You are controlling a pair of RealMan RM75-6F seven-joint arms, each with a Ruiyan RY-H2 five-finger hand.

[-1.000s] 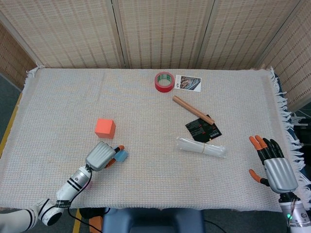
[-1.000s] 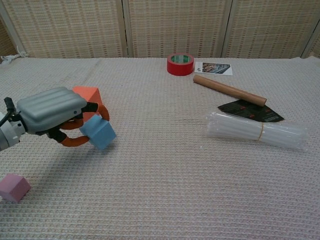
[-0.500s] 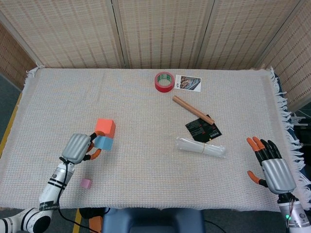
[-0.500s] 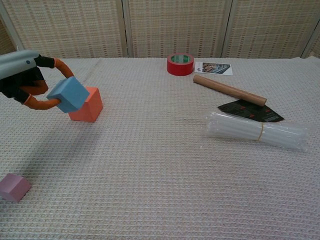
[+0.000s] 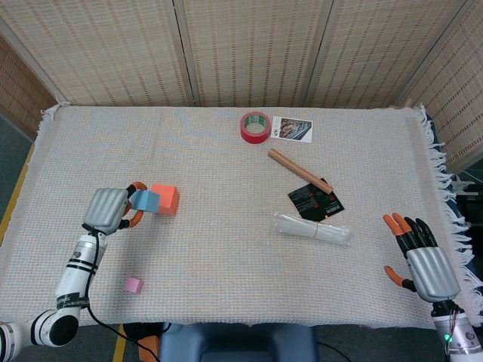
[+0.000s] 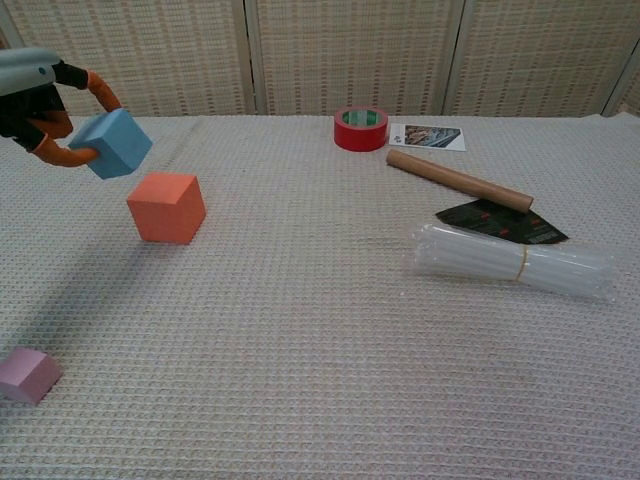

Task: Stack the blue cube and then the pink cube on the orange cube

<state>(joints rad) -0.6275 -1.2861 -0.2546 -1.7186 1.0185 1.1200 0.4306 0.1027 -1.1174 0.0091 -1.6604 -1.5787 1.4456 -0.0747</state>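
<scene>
Woven bamboo screens (image 5: 249,49) stand behind a table (image 5: 226,151) covered in a pale, textured cloth with fringed ends.

From the head view, looking down: the left hand (image 5: 109,209) is raised over the left part of the table and grips the blue cube (image 5: 146,200) between its orange-tipped fingers. The blue cube is held in the air, just left of the orange cube (image 5: 164,199) and overlapping its left edge from this angle. The orange cube sits flat on the cloth. The pink cube (image 5: 133,284) lies near the front edge, to the right of the left forearm and well apart from the other two. The right hand (image 5: 423,255) hovers at the front right corner with fingers spread and nothing in it. Toward the back sits a red tape roll (image 5: 256,127) with a printed card (image 5: 293,129) just beside it. A brown tube (image 5: 299,170) lies diagonally in front of them, with a black packet (image 5: 315,201) near its lower end and a clear plastic bundle (image 5: 313,228) in front of that.

From the chest view, low and level: the left hand (image 6: 35,95) shows at the upper left edge, holding the blue cube (image 6: 112,142) tilted, above and to the left of the orange cube (image 6: 166,206), not touching it. The pink cube (image 6: 28,375) is at the lower left. The tape roll (image 6: 361,129), card (image 6: 427,136), tube (image 6: 458,180), packet (image 6: 500,222) and plastic bundle (image 6: 512,260) are on the right. The right hand is out of this view.
</scene>
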